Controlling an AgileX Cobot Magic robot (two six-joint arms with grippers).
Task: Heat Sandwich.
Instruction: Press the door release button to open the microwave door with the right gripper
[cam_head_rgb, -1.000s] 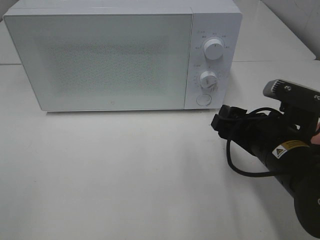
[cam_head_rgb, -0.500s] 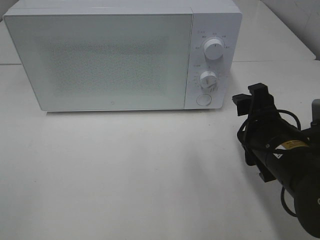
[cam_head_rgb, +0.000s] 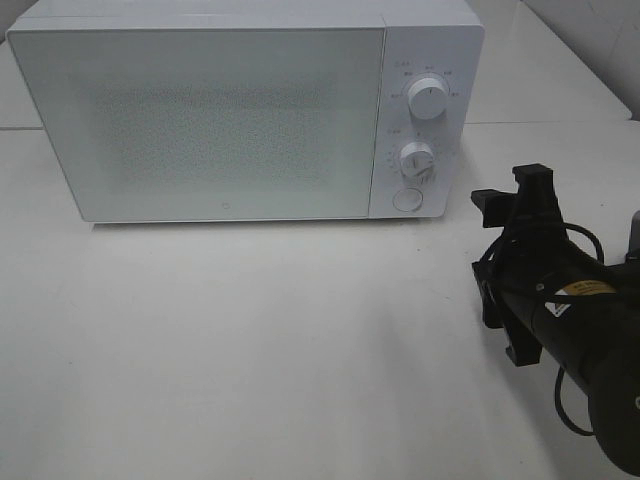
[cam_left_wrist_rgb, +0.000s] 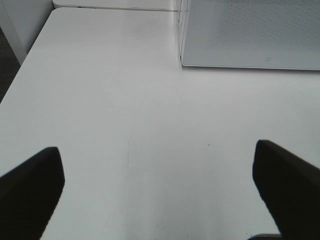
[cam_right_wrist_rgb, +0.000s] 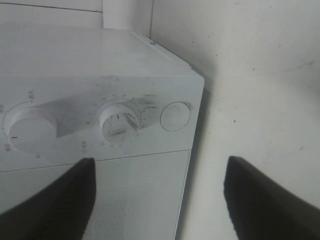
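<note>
Looks like door-opening: right claw (cam_head_rgb: 512, 195), wide and empty, hovers at the white box microwave's (cam_head_rgb: 220, 120) four o'clock. Next, square up on its round button (cam_head_rgb: 407, 200). Left claw (cam_left_wrist_rgb: 157, 150) wide too.

Ext cam high, faces microwave (cam_head_rgb: 230, 110) front; R wrist near its dials (cam_right_wrist_rgb: 119, 121); L wrist low, sees door (cam_left_wrist_rgb: 250, 32).

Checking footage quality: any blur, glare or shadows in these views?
Exterior high: bright, washed-out whites, grainy speckle on the microwave door. Left wrist: fingers are dark, soft-edged shapes over a pale table. Right wrist: knob sharp, fingers blurred, a shadow on the table beside the microwave.
</note>
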